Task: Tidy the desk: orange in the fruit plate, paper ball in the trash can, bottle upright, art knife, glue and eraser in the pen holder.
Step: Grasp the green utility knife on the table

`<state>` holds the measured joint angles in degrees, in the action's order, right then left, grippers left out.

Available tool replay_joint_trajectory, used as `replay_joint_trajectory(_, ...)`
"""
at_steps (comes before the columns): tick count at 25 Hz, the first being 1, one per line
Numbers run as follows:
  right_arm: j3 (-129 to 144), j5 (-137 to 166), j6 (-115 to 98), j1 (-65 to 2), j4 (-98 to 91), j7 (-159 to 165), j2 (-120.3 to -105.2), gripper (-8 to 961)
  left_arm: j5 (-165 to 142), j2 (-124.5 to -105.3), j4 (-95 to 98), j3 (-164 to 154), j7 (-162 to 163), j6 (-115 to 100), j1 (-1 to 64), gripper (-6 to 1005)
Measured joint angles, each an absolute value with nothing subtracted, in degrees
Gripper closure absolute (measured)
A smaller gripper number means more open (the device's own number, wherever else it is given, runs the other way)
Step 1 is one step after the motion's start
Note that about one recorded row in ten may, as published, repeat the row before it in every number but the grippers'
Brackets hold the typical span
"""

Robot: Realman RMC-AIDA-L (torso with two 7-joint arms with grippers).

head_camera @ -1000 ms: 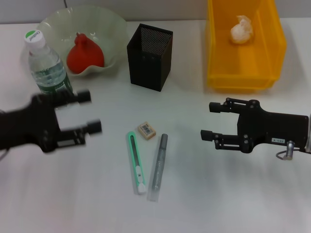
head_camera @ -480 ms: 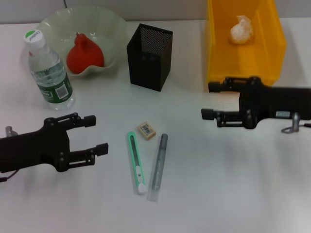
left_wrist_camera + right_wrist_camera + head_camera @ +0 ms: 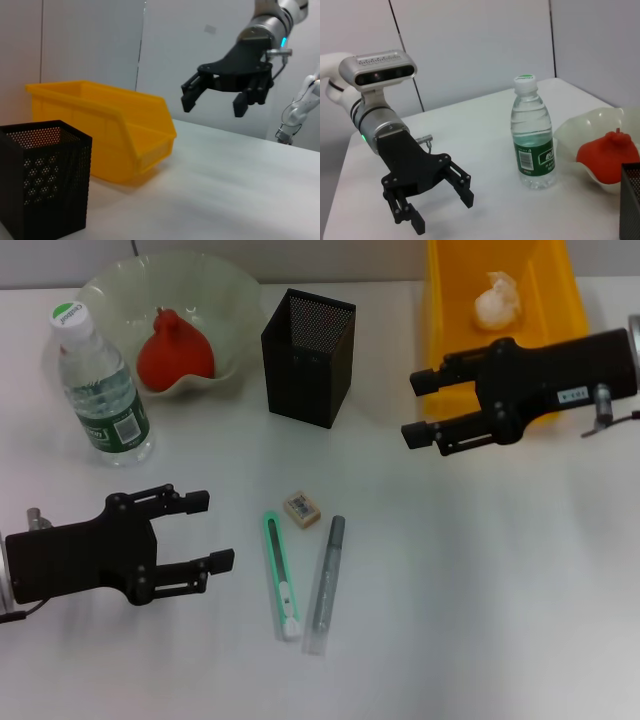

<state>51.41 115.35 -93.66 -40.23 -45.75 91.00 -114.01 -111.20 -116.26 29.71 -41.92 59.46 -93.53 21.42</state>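
A red-orange fruit (image 3: 174, 348) lies in the pale green fruit plate (image 3: 225, 295) at the back left. The water bottle (image 3: 100, 385) stands upright beside it. A paper ball (image 3: 497, 299) lies in the yellow bin (image 3: 450, 360). The eraser (image 3: 302, 508), green art knife (image 3: 280, 575) and grey glue stick (image 3: 325, 585) lie on the table in front of the black mesh pen holder (image 3: 308, 357). My left gripper (image 3: 212, 530) is open and empty, left of the knife. My right gripper (image 3: 415, 407) is open and empty, in the air by the bin's front.
The left wrist view shows the right gripper (image 3: 213, 105) above the table, the bin (image 3: 100, 130) and the pen holder (image 3: 45, 175). The right wrist view shows the left gripper (image 3: 442, 212), the bottle (image 3: 532, 135) and the plate (image 3: 590, 130).
My left gripper has come down lower over the table, left of the knife. My right gripper has moved back, up to the front of the yellow bin. Both stayed open.
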Motion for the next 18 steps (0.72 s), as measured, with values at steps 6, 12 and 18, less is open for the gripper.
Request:
replay_joint_trajectory(6, 51.41, 116.15, -94.57, -41.16, -46.33, 90.88, -114.67, 211, -111.02, -116.36, 29.71, -41.63, 59.41, -93.63, 21.19, 212)
replay_joint_trajectory(12, 50.82, 114.53, -94.64, -37.11, -46.07, 87.49, -115.83, 210, -110.64, -116.38, 29.99, -41.41, 59.48, -94.81, 21.41, 211)
replay_joint_trajectory(18, 50.59, 108.96, -94.19, -33.29, -41.71, 80.79, -116.26, 210, -110.58, -116.02, 30.07, -40.59, 62.17, -94.93, 22.96, 211)
